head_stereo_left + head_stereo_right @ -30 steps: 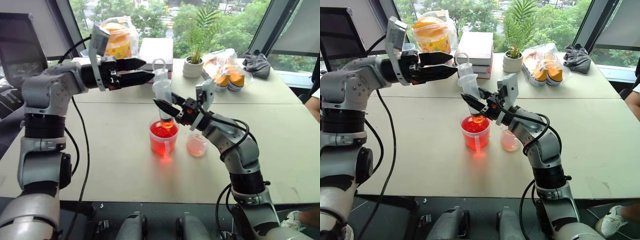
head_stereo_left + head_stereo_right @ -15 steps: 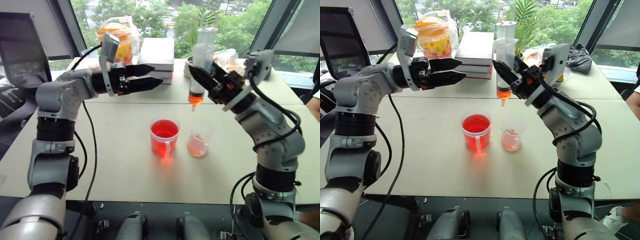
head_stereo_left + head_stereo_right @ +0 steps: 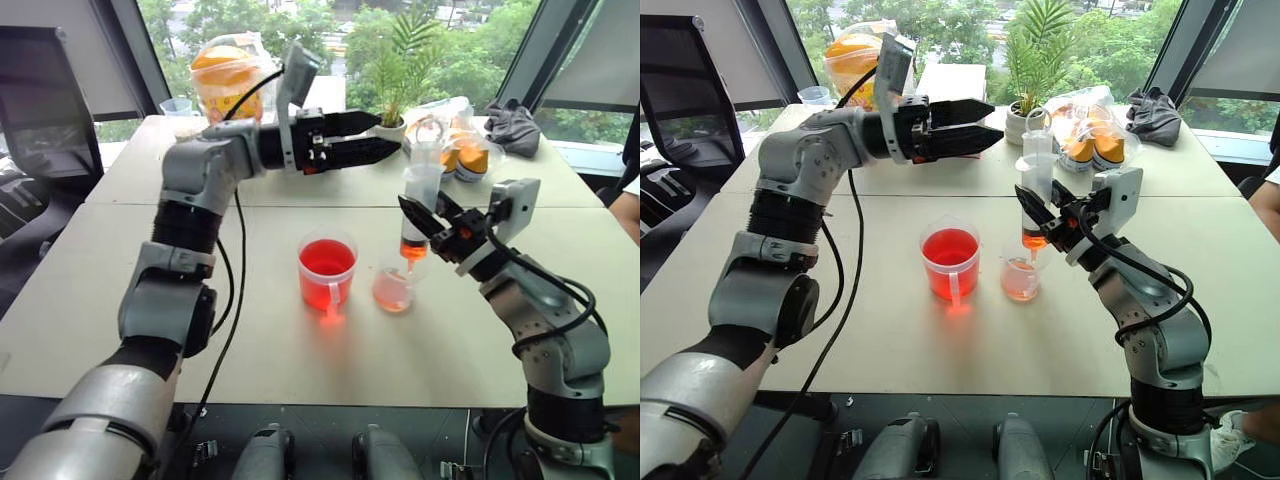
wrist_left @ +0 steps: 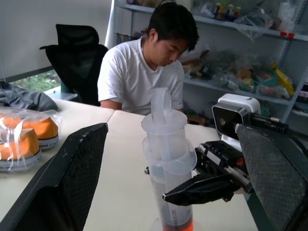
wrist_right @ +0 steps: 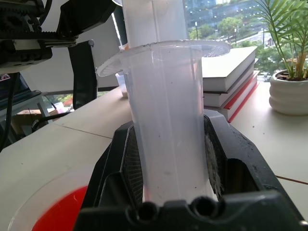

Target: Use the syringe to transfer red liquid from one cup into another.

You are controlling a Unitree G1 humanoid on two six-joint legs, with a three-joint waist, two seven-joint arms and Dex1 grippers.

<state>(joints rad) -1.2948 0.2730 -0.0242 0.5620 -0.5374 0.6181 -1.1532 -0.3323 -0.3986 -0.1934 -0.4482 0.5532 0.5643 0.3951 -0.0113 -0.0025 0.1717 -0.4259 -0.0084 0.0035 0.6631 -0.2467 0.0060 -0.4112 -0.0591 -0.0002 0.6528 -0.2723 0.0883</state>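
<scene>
Syringe held upright over the smaller cup.

The right gripper (image 3: 428,222) is clenched on the barrel of the syringe (image 3: 419,205), its two black fingers (image 5: 120,163) pressing either side, orange tip pointing down just above the smaller cup (image 3: 393,288). The larger cup (image 3: 327,271) of red liquid (image 3: 327,259) stands just left of it. The left gripper (image 3: 375,136) hovers released, up and to the left of the plunger. The pale table (image 3: 250,330) carries books (image 5: 231,72), a potted plant (image 3: 1025,70) and bagged goods at its far edge; a person (image 4: 149,62) sits beyond, shelves behind.
</scene>
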